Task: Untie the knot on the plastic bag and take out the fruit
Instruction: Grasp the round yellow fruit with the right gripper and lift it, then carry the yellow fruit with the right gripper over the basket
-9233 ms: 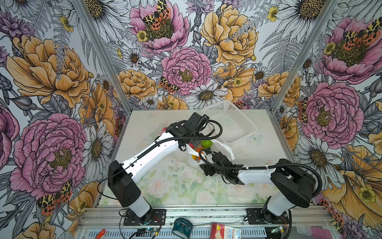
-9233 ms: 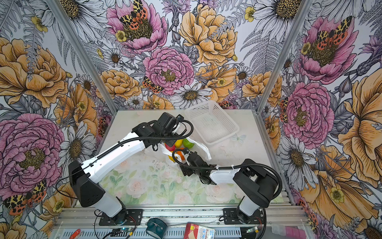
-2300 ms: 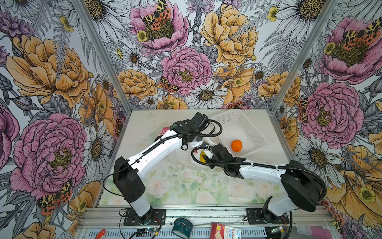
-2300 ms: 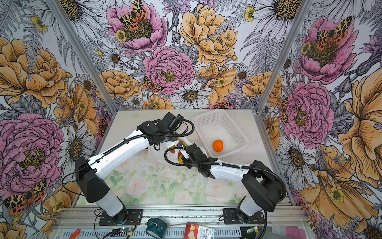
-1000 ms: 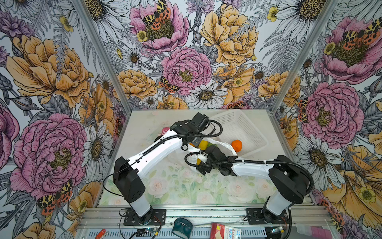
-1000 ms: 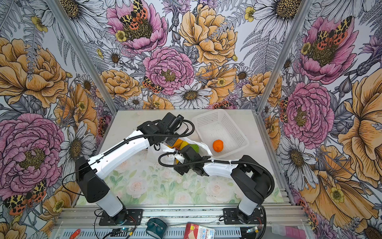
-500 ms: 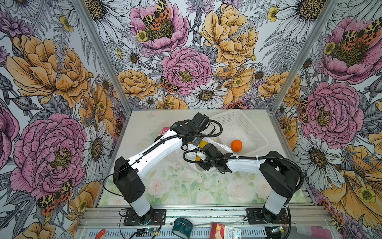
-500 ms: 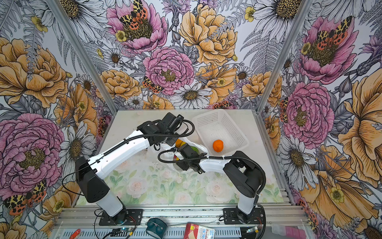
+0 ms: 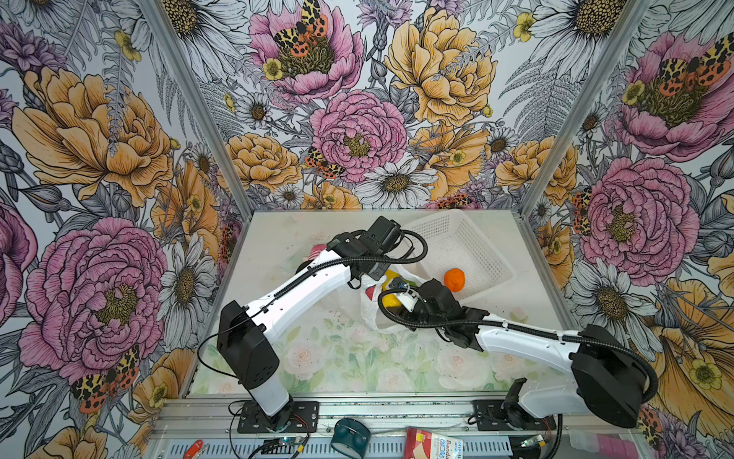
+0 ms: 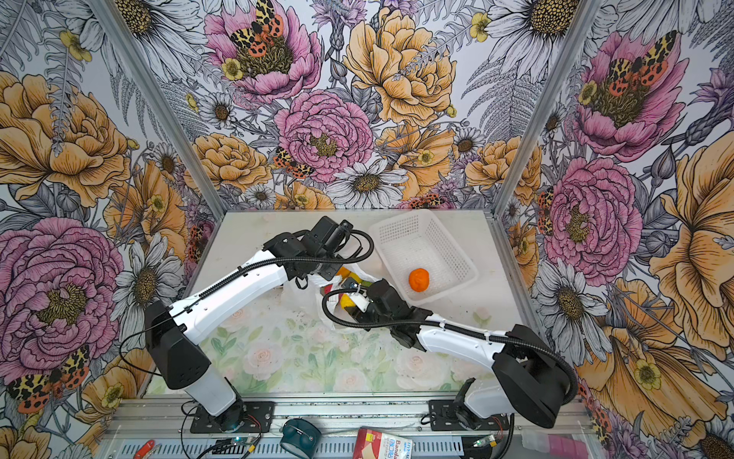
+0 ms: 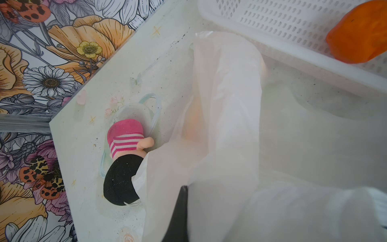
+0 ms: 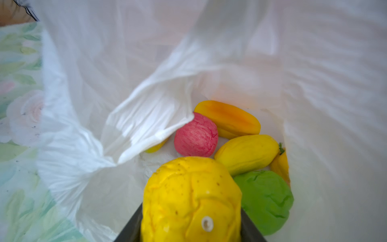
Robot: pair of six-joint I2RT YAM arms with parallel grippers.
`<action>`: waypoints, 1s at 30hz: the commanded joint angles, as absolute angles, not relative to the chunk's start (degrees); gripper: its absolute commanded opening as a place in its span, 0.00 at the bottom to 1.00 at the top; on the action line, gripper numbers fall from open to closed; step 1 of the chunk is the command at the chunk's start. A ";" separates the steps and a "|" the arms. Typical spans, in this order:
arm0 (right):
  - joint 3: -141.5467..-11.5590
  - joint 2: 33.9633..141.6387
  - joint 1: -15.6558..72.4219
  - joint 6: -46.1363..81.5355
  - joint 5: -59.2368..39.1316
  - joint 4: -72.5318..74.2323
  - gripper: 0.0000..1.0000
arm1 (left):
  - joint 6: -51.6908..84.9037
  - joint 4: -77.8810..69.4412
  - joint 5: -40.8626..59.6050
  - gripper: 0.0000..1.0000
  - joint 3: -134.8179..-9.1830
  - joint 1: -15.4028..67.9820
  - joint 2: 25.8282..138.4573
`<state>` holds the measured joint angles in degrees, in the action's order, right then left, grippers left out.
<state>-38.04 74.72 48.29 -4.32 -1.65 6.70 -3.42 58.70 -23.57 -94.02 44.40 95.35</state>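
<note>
The plastic bag (image 9: 371, 314) lies open at mid-table, and no knot shows in any view. My left gripper (image 9: 367, 274) is shut on the bag's upper edge (image 11: 230, 104) and holds it up. Only one dark finger (image 11: 180, 211) shows beside the film. My right gripper (image 12: 191, 226) reaches into the bag's mouth and is shut on a lumpy yellow fruit (image 12: 191, 199), seen in both top views (image 10: 346, 301). Deeper inside lie a pink-red fruit (image 12: 195, 137), a green one (image 12: 265, 199), a yellow one (image 12: 247, 154) and an orange-yellow one (image 12: 228, 118). An orange fruit (image 9: 454, 279) sits in the basket.
The white perforated basket (image 9: 476, 238) stands at the back right, close to the bag. A pink-and-white striped object with a black part (image 11: 123, 138) lies on the table behind the bag, near the back left corner. Floral walls enclose the table on three sides.
My right gripper has gone from wide open to shut on the yellow fruit inside the bag. The left gripper has kept its hold on the bag's edge.
</note>
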 commanded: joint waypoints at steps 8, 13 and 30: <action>-29.44 57.06 48.21 -0.97 -2.30 13.20 0.18 | -4.12 58.75 -25.02 0.00 -93.44 44.87 95.49; -24.69 45.40 48.16 0.93 -0.71 14.27 0.16 | -4.13 58.80 -25.10 0.00 -93.44 44.82 95.43; -16.07 17.64 42.48 10.13 23.56 10.42 0.09 | -4.12 58.99 -25.09 0.00 -93.51 45.03 95.63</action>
<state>-15.20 15.75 44.29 7.14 15.73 12.45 -3.42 58.72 -23.59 -94.00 44.51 95.35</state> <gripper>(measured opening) 0.529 0.045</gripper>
